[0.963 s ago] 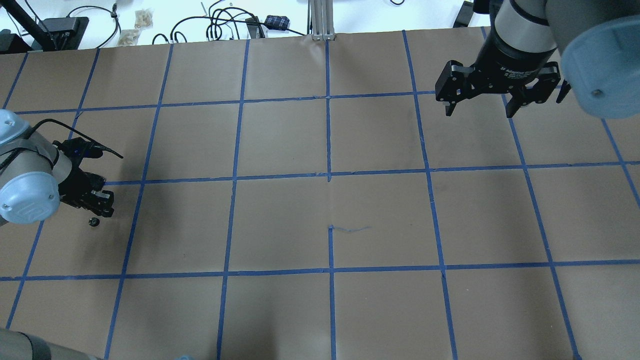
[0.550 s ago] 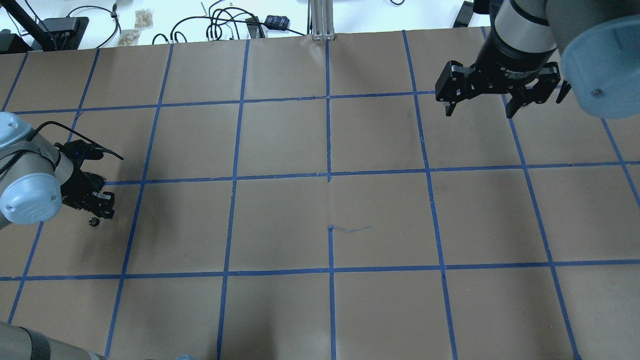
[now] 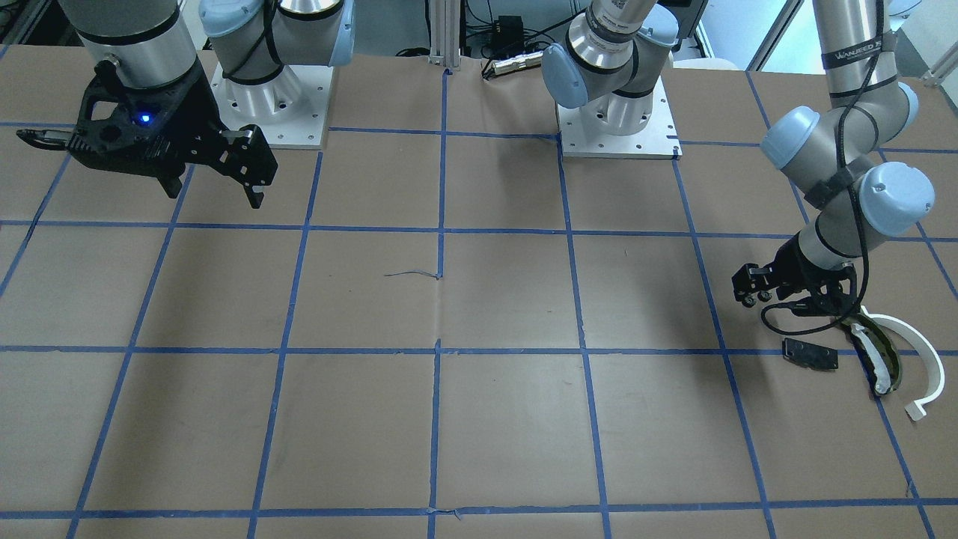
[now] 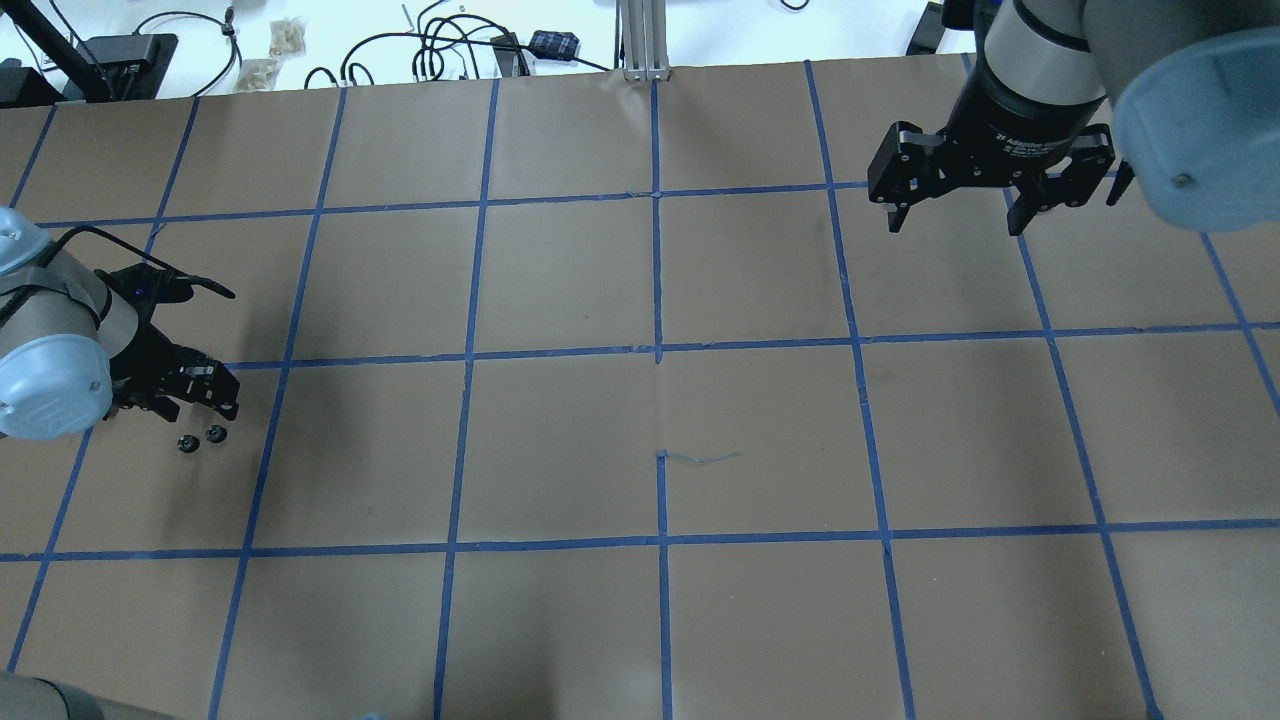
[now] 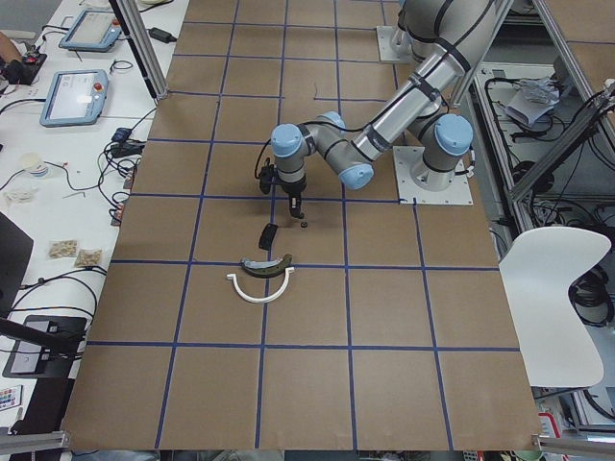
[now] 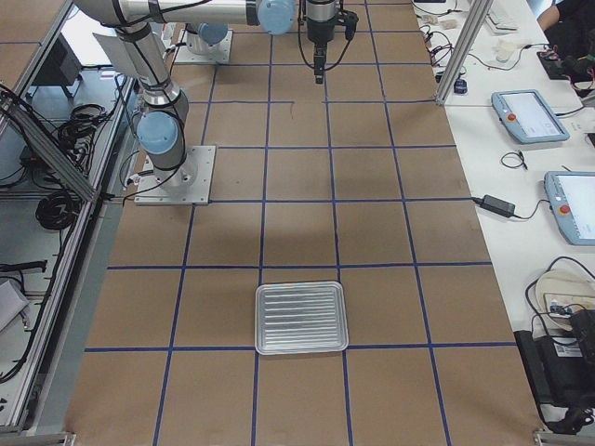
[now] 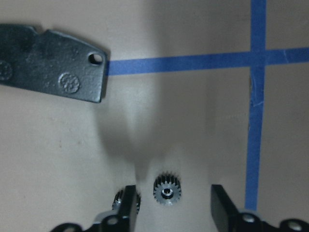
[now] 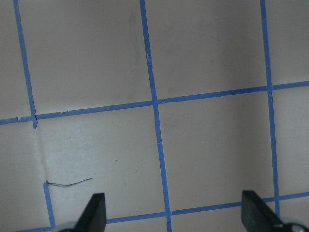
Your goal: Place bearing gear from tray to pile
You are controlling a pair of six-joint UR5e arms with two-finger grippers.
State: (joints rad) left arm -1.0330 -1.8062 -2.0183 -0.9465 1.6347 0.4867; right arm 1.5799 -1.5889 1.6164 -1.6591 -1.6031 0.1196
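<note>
Two tiny black bearing gears lie side by side on the brown paper (image 4: pixel 214 433) (image 4: pixel 185 443). In the left wrist view one gear (image 7: pixel 167 189) lies between my open fingers and the other (image 7: pixel 120 199) is half hidden behind one finger (image 7: pixel 128 207). My left gripper (image 4: pixel 205 400) (image 7: pixel 174 209) (image 3: pixel 752 293) is open, empty and just above them. The pile is close by: a flat black plate (image 7: pixel 53 70) (image 3: pixel 810 353), a dark olive curved piece (image 3: pixel 876 352) and a white arc (image 3: pixel 924 359). My right gripper (image 4: pixel 955 215) (image 3: pixel 217 191) is open and empty, high over the far right.
An empty metal tray (image 6: pixel 301 318) sits at the table's right end, in the exterior right view only. Blue tape lines grid the brown paper (image 4: pixel 660 400). Cables and small items lie beyond the far edge (image 4: pixel 430 50).
My left gripper has opened and drawn back a little. A second gear now lies on the paper beside the first one. The right arm has barely moved.
</note>
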